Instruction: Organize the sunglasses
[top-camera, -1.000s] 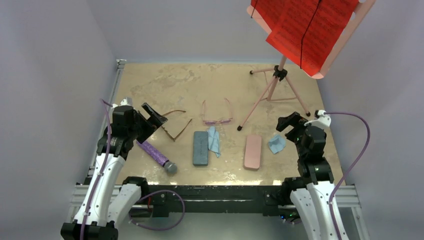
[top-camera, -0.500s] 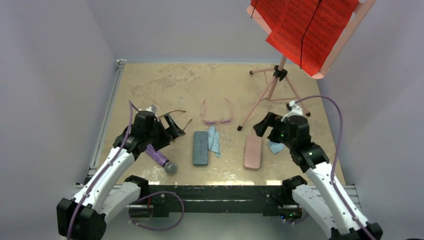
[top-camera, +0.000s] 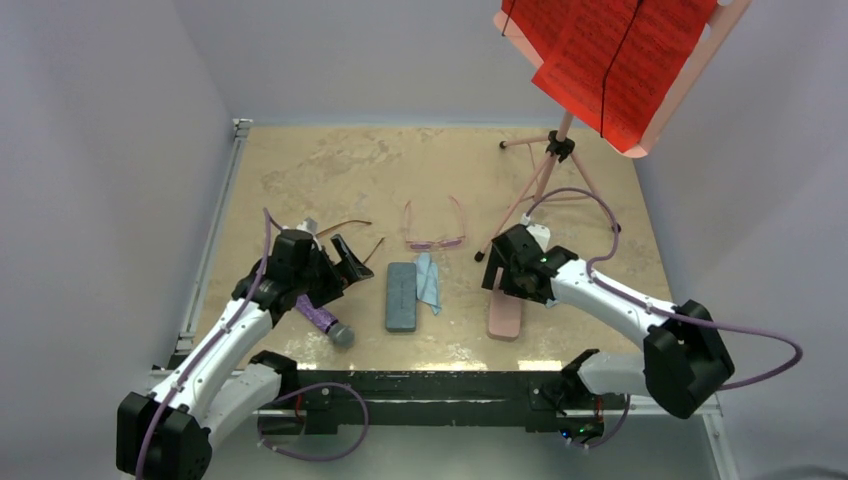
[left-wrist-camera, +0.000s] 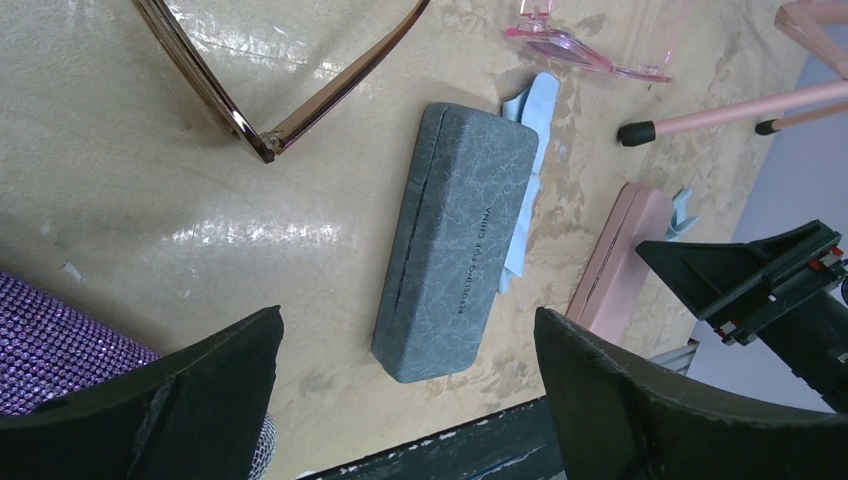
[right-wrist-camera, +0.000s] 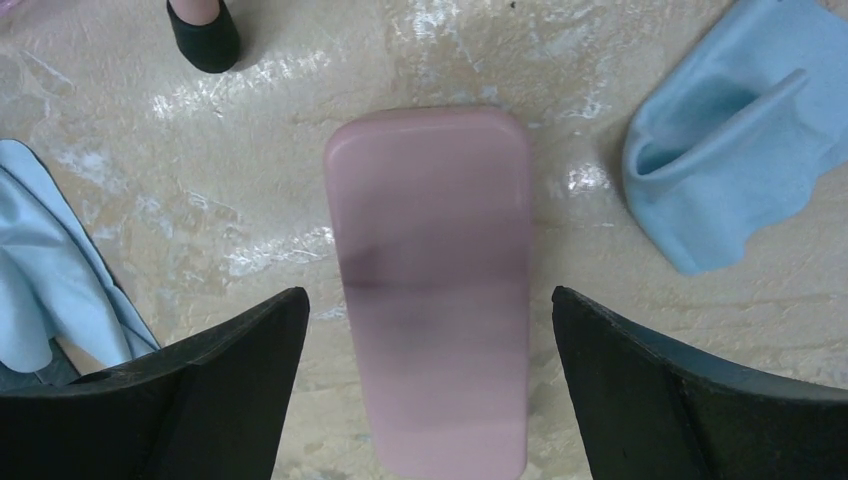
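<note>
Left end effector (left-wrist-camera: 405, 400) is hanging released, its fingers spread wide above the desk to the left of the blue-grey case (left-wrist-camera: 455, 245) and gripping nothing. I am seeing the dark brown sunglasses (left-wrist-camera: 265, 148) lying on the desk (top-camera: 320, 170) just beyond it, temples unfolded, near a glittery purple microphone (top-camera: 318, 312). The right end effector (right-wrist-camera: 430, 380) is likewise hanging released, its fingers straddling the pink case (right-wrist-camera: 432, 290) without touching it. The pink-purple sunglasses (top-camera: 435, 243) are lying unfolded farther back, between the two arms, just behind the blue-grey case and a light blue cloth (top-camera: 428, 280) tucked against it. A second blue cloth (right-wrist-camera: 735, 130) is sitting just right of the pink case. A music stand (top-camera: 545, 180) is standing at the desk's far right.
</note>
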